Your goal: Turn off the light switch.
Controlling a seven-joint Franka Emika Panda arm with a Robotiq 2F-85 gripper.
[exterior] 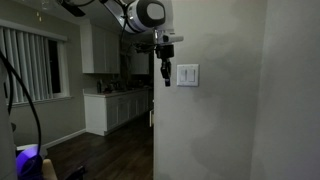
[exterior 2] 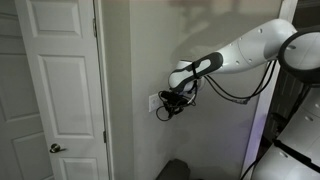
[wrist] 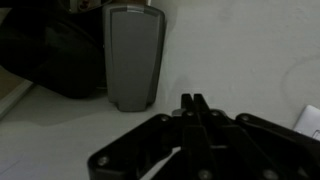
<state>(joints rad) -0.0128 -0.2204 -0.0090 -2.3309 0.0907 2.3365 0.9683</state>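
Note:
The light switch point(exterior: 187, 75) is a small white square plate on the grey wall, and its edge also shows in an exterior view point(exterior 2: 154, 102). My gripper point(exterior: 166, 72) hangs just beside the plate, near the wall's corner edge, with its fingers pointing down. It also shows in an exterior view point(exterior 2: 171, 106), close against the wall by the plate. In the wrist view the two black fingers point(wrist: 193, 100) are pressed together and hold nothing. A white corner at the right edge of the wrist view point(wrist: 312, 118) may be the plate. The room is dim.
A white panelled door point(exterior 2: 55, 90) stands next to the switch wall. Past the wall's edge lies a kitchen with white cabinets point(exterior: 112, 105) and a blinded window point(exterior: 30, 65). A grey rounded rectangle point(wrist: 134, 55) shows ahead of the fingers; I cannot tell what it is.

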